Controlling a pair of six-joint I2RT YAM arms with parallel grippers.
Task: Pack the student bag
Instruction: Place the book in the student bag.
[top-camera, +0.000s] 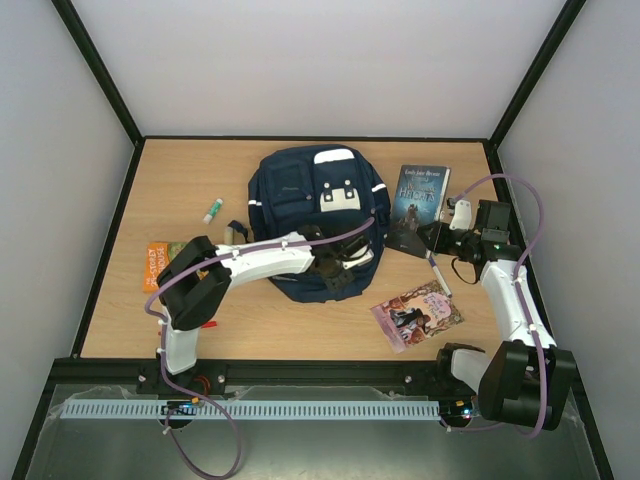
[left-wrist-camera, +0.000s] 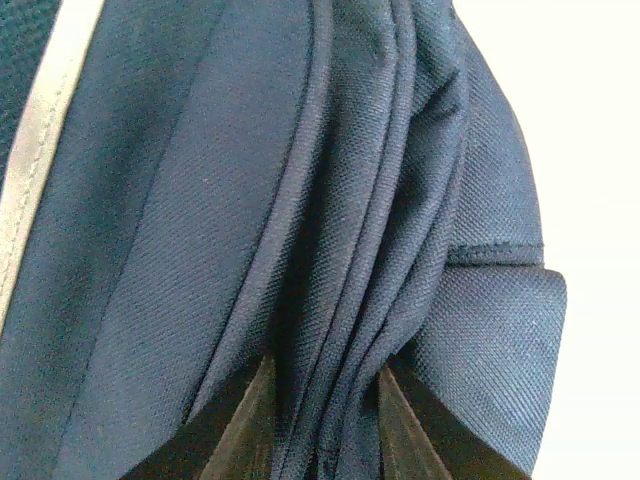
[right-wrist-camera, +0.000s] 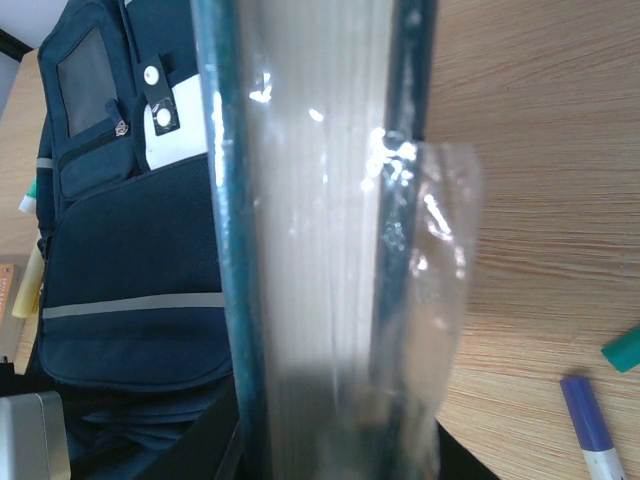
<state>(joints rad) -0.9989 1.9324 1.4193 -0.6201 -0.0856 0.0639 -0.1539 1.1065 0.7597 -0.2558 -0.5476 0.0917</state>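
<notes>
Packing is looking barely started. The student bag (top-camera: 310, 200) is lying flat mid-counter (top-camera: 180, 180) with loose items sitting around it. A pink book (top-camera: 417, 313) is lying near the right front, an orange book (top-camera: 157, 262) on the left, a glue stick (top-camera: 213, 210) just left of the bag and a pen (top-camera: 438, 272) to its right. Nothing is visibly going inside yet; I cannot tell if the main zip is open.

The left pincer (left-wrist-camera: 325, 378) is sitting at the bag's near edge, about to close on a bunched fold of navy fabric, probably to lift the opening.

The right pincer (top-camera: 437, 237) is just right of the bag, clamping a dark blue book (top-camera: 422, 195) by its near edge. The wrist view shows pages and plastic-wrapped covers edge-on between the jaws, with the bag's front pockets beside them.

Left to do, by my read: open the bag, slide this book in, then the rest.
</notes>
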